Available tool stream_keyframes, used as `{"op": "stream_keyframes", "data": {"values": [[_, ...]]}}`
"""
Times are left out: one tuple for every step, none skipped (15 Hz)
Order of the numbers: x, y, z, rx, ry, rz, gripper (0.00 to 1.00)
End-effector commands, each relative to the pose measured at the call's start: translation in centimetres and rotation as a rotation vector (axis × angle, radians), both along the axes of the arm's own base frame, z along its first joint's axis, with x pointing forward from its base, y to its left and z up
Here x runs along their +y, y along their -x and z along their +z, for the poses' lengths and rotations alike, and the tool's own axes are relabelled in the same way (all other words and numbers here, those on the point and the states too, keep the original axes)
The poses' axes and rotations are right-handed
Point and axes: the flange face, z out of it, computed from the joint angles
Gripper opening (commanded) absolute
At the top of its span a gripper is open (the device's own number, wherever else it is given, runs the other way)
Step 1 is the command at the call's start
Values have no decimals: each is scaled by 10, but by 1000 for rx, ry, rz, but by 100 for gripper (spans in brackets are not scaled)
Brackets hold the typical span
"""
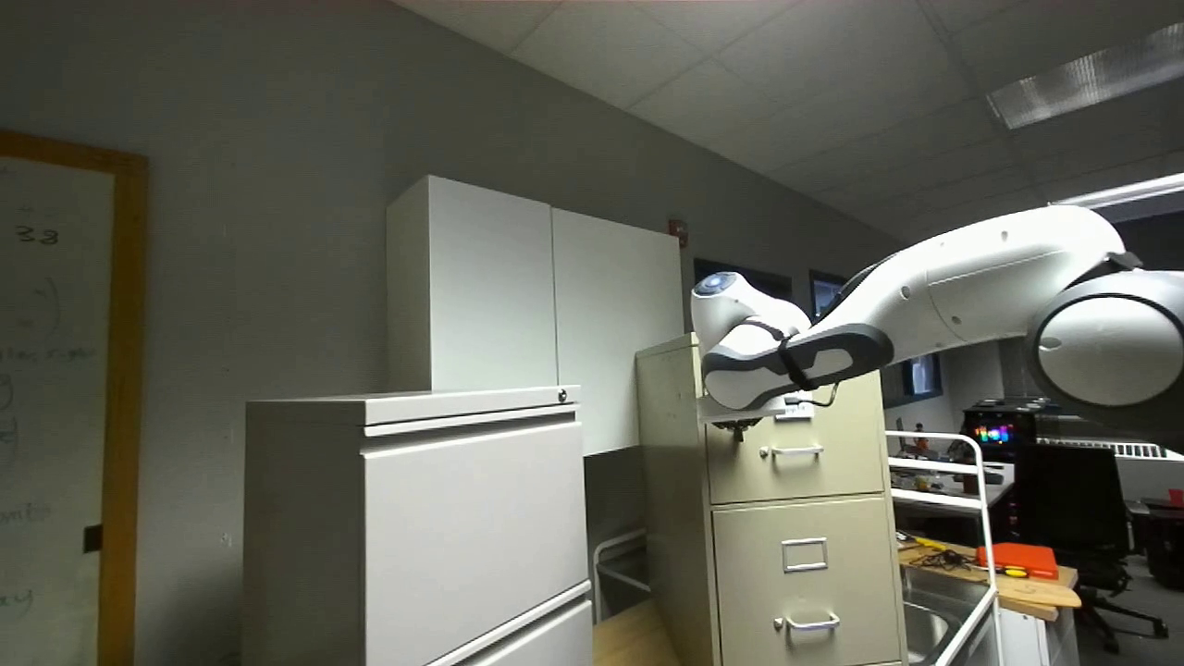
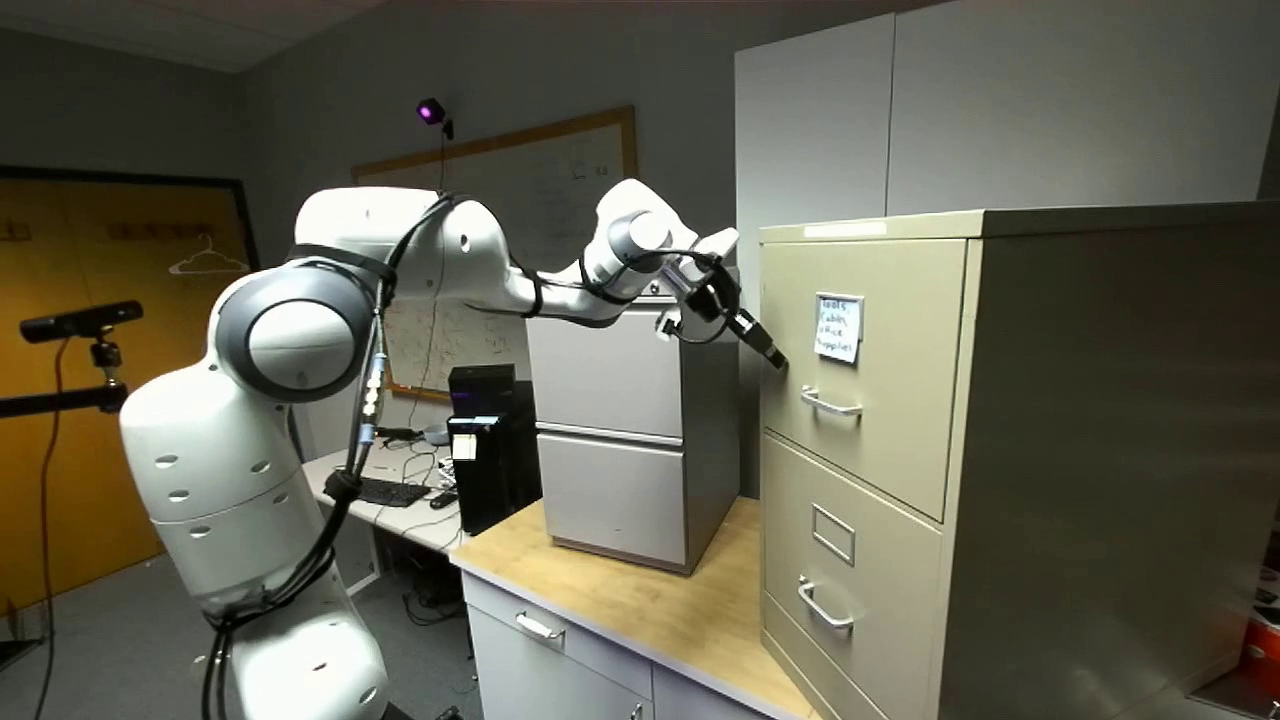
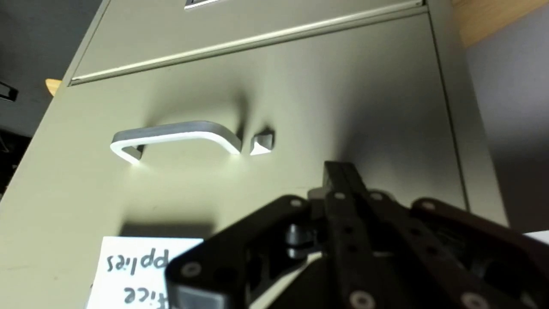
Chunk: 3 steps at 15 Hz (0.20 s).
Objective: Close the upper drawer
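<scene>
In an exterior view, the narrow beige metal filing cabinet (image 2: 1110, 450) is standing upright, and its upper drawer (image 2: 890, 360), a flat rectangular front with a silvery bar handle (image 2: 835, 407), is seemingly lying level with the cabinet's body. The slim black metal gripper (image 2: 777, 357) is pointing slantwise down at this front, beside the white paper label (image 2: 838, 330); the view is not showing whether the tips are touching the front or hovering just before it.

In an exterior view, the smooth white robot arm (image 1: 980, 287) is covering a part of the same drawer; here the gripper is appearing only as a small dark shape below the arm's end.

In the wrist view, the two black fingers (image 3: 332, 174) are pressing against each other and are pinching nothing. They are ending close over the drawer front, with the small square silvery knob (image 3: 262, 143) lying between them and the handle.

I am judging that the pushing step is going on, near its finish, since no wide gap is showing around the drawer. The next move is probably calling for a short straight push to make sure, then for backing away.
</scene>
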Motion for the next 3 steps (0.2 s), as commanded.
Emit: {"op": "stream_keyframes", "data": {"values": [[-25, -47, -8, -9, -15, 43, 0], [-26, -48, -6, 1, -26, 41, 0], [-27, -48, -6, 10, -34, 41, 0]]}}
